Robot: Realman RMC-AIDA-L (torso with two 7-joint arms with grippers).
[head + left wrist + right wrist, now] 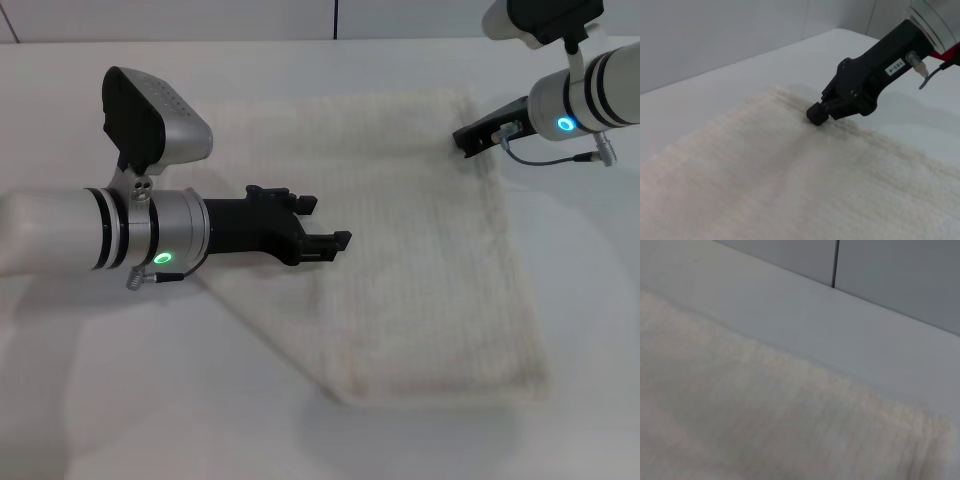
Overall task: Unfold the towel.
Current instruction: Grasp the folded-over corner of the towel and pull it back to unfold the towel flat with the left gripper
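The cream-white towel [400,260] lies flat and folded on the white table, with layered edges along its right side. My left gripper [328,224] hovers over the towel's left-middle part, jaws open and empty. My right gripper [466,141] is at the towel's far right corner, low on the cloth. In the left wrist view the right gripper [816,114] has its tips together, pressed at the towel's [790,180] layered edge. The right wrist view shows only towel [765,410] weave close up and the table [815,325] and grey wall beyond.
The white table [120,400] extends on all sides of the towel. A grey wall [715,35] rises behind the table's far edge.
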